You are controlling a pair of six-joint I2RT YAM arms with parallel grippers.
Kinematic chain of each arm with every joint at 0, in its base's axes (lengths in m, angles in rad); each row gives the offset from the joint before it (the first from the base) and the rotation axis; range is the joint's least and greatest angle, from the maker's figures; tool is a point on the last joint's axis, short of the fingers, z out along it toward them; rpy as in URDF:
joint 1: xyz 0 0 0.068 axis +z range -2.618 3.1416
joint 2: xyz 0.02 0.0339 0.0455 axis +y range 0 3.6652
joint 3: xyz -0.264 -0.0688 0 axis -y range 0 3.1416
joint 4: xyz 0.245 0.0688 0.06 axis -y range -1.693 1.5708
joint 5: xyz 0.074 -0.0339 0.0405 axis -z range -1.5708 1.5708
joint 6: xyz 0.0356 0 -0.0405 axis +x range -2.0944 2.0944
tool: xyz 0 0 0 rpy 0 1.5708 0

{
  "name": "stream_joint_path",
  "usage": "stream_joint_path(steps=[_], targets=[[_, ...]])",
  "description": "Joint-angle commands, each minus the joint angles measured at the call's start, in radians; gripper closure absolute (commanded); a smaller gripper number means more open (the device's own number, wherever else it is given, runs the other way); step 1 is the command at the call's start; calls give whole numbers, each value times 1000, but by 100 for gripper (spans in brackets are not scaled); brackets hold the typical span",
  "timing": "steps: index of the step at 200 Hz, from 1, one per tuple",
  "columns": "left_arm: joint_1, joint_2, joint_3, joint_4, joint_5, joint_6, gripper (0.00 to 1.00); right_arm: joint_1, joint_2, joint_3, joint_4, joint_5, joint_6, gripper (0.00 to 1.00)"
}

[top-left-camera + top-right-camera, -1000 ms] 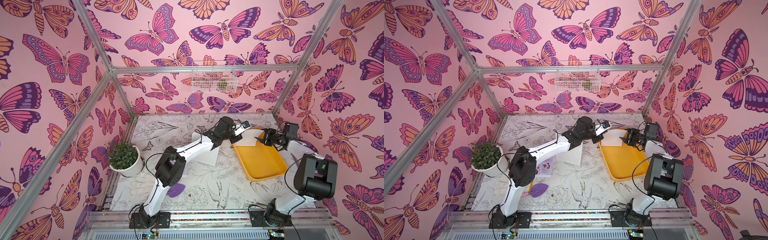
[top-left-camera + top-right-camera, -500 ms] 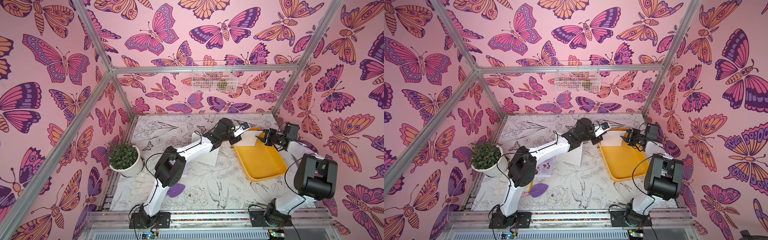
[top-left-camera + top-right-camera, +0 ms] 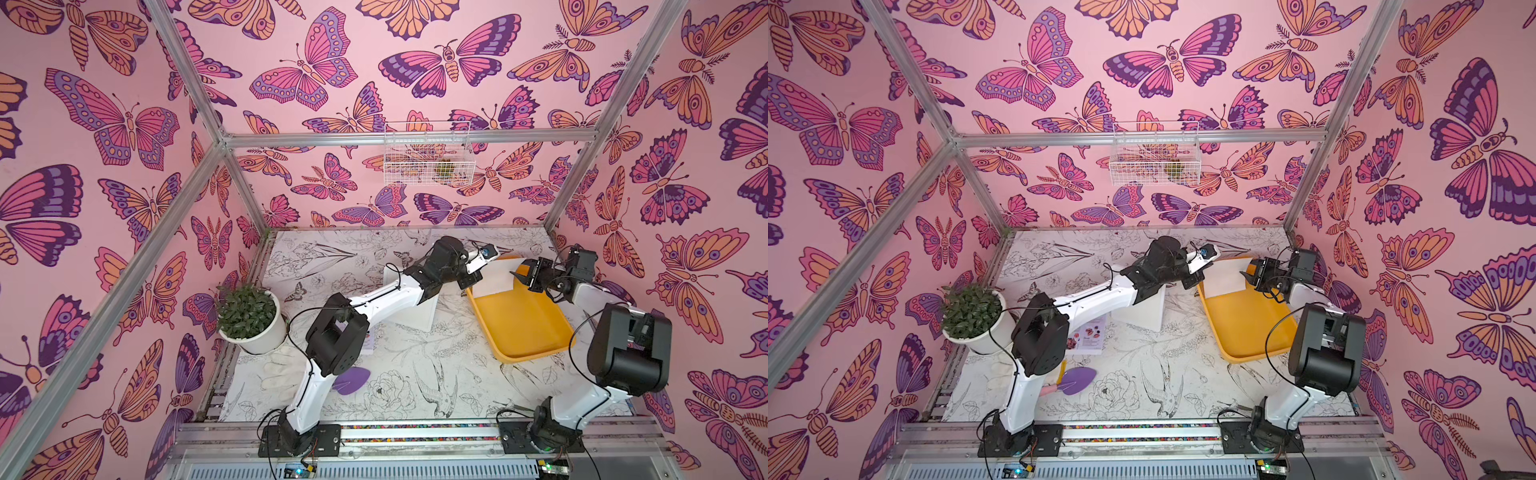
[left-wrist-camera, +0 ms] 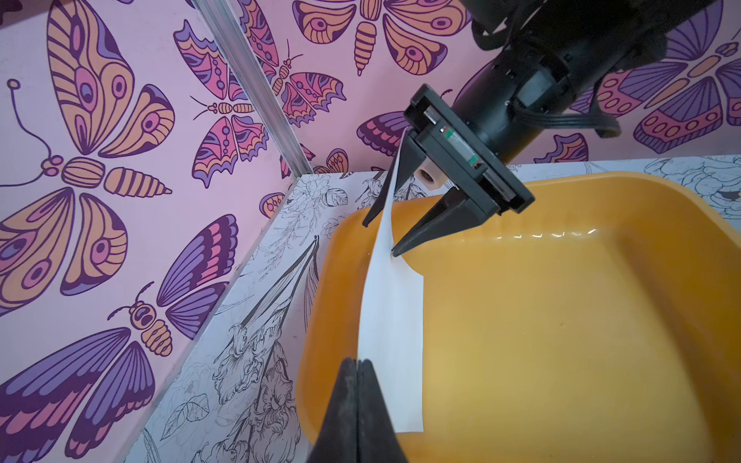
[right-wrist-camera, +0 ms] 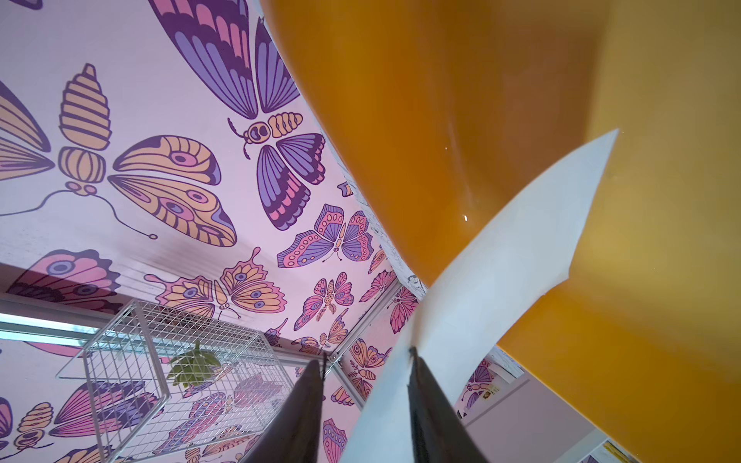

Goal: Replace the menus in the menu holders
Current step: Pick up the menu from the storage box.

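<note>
A white menu (image 4: pixel 391 320), blank back showing, hangs over the far end of the yellow tray (image 3: pixel 523 328). My left gripper (image 4: pixel 357 360) is shut on one edge of this sheet (image 3: pixel 494 276). My right gripper (image 4: pixel 380 238) is open and straddles the opposite edge, with the paper (image 5: pixel 501 260) lying against one finger (image 5: pixel 425 401). The menu holder (image 3: pixel 411 307), a white upright panel, stands left of the tray behind my left arm. A second printed menu (image 3: pixel 1090 338) lies flat on the table beneath that arm.
A potted plant (image 3: pixel 249 316) stands at the table's left edge. A purple trowel (image 3: pixel 1077 380) lies near the left arm's base. A wire basket (image 3: pixel 428 153) hangs on the back wall. The right wall is close behind my right arm.
My right gripper's jaws have narrowed a little around the sheet's edge. The left gripper has stayed shut on the sheet and has hardly moved.
</note>
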Motion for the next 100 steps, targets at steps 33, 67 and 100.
stream_joint_path(steps=[33, 67, 100], targets=[[11, -46, -20, 28, 21, -12, 100, 6, 26, -18, 52, -28, 22, 65], [11, -53, -20, 30, 29, -9, 100, 13, 37, -11, 61, -34, 25, 62], [11, -59, -25, 30, 39, -8, 100, 14, 50, -7, 86, -41, 36, 61]])
